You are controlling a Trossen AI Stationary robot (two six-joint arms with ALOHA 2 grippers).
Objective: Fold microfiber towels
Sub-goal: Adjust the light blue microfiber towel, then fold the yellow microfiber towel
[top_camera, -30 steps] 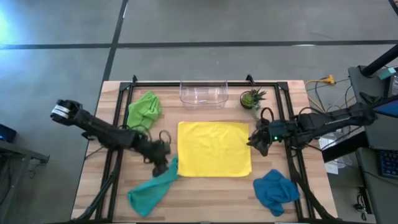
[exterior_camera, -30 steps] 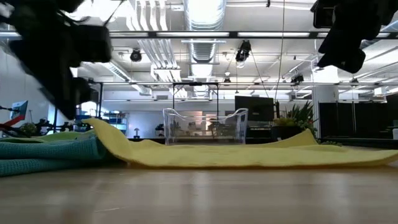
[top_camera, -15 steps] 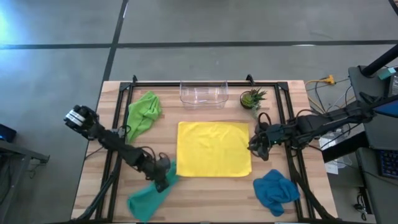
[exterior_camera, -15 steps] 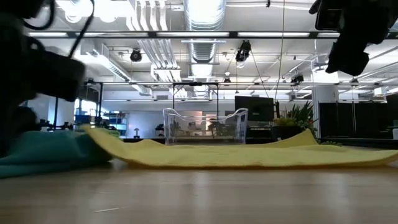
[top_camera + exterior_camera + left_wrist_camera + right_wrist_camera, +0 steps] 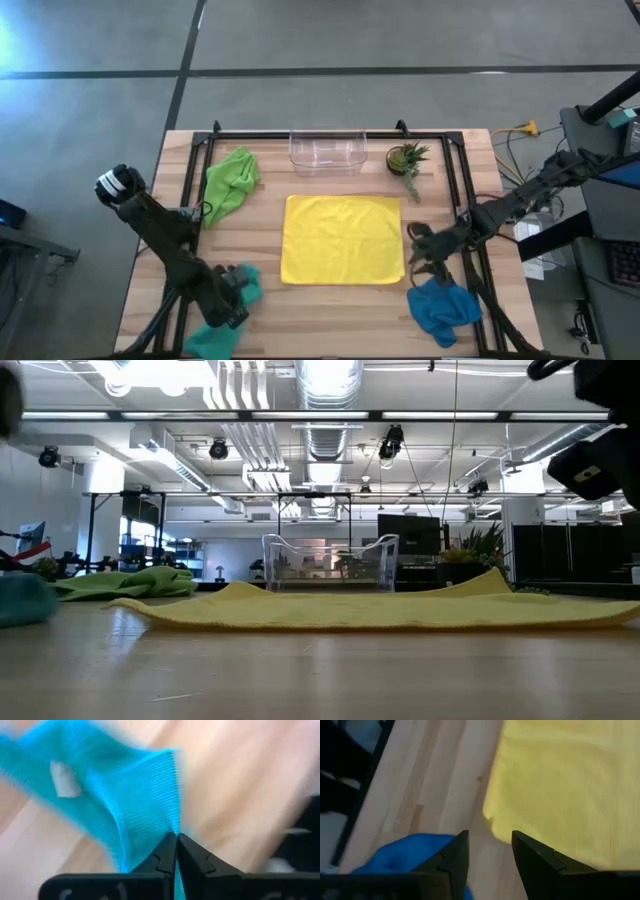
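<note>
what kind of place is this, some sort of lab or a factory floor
Probably a robotics lab or workshop in an open industrial hall. The low view shows exposed ceiling ducts and strip lights, with a dark monitor behind. The high view shows a wooden table on bare concrete floor, cables trailing off one side.

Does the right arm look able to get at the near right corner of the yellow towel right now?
Probably yes. The right claw hangs open just beside that corner of the yellow towel, which lies flat with nothing on it. The blue towel sits nearer the table's front edge, clear of the path.
</note>
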